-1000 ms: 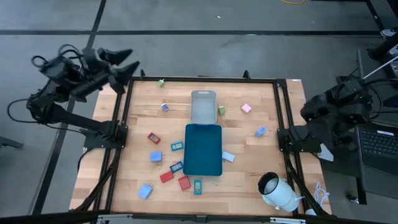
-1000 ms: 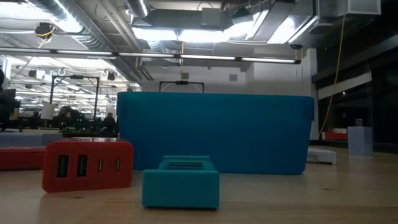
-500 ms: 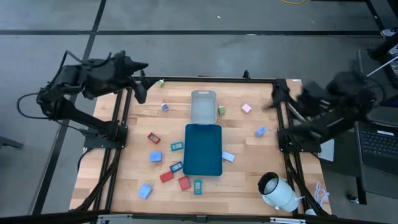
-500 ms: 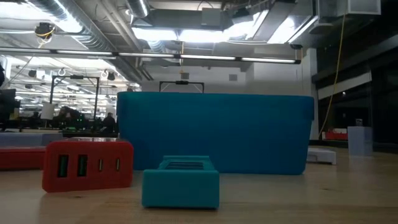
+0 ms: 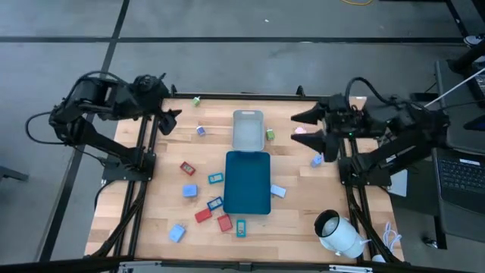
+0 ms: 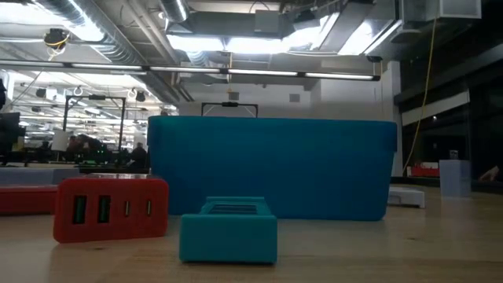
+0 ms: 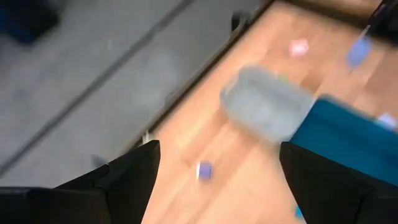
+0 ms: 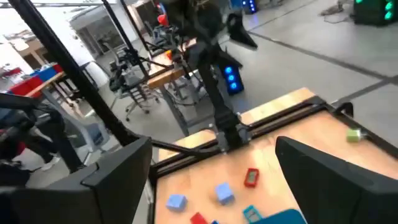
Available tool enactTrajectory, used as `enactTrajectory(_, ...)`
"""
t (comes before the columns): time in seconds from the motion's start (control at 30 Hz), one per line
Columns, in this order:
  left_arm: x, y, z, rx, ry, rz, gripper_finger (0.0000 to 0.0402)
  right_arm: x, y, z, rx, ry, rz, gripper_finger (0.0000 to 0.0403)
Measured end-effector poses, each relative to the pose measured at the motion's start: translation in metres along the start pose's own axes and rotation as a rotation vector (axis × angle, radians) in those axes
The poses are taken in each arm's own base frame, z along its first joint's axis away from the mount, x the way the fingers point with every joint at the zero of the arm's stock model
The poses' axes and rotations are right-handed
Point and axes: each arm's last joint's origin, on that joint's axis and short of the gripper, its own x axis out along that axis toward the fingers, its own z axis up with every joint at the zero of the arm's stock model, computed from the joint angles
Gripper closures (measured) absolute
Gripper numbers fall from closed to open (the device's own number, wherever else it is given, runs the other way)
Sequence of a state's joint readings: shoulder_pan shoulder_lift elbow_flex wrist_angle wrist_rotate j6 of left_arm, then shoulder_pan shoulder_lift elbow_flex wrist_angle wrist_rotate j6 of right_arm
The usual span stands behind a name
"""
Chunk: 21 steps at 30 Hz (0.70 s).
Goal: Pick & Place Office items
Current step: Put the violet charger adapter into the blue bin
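The office items are small coloured blocks scattered on the wooden table around the dark-teal tray (image 5: 248, 182) and the grey tray (image 5: 248, 129). Among them are a purple cube (image 5: 201, 130), a pink cube (image 5: 300, 132), a red block (image 5: 187, 167) and a light blue block (image 5: 317, 160). My left gripper (image 5: 168, 117) hovers open above the table's far left edge; its wrist view looks down on the purple cube (image 7: 204, 170) and the grey tray (image 7: 266, 110). My right gripper (image 5: 299, 127) hangs open in the air over the far right part, high above the pink cube.
A big white cylinder (image 5: 339, 233) lies at the near right corner. A black frame (image 5: 250, 96) runs along the table's edges. In the low view a red block with ports (image 6: 110, 208) and a teal block (image 6: 228, 228) stand before the teal tray's wall (image 6: 271, 167).
My left arm has come down near the far left corner, and its gripper has turned over the far left edge. My right arm has unfolded from beside the right edge and reached leftward over the table toward the pink cube. No item has moved.
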<state>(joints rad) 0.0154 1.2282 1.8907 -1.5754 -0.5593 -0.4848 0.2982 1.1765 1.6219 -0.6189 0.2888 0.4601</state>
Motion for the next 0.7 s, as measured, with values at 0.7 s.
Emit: enactTrajectory(0.7,0.177,-0.041,-0.096,-0.769,0.278,0.168,0.0076,0.012,-0.025,-0.024,0.428,0.088,-0.381,0.0055)
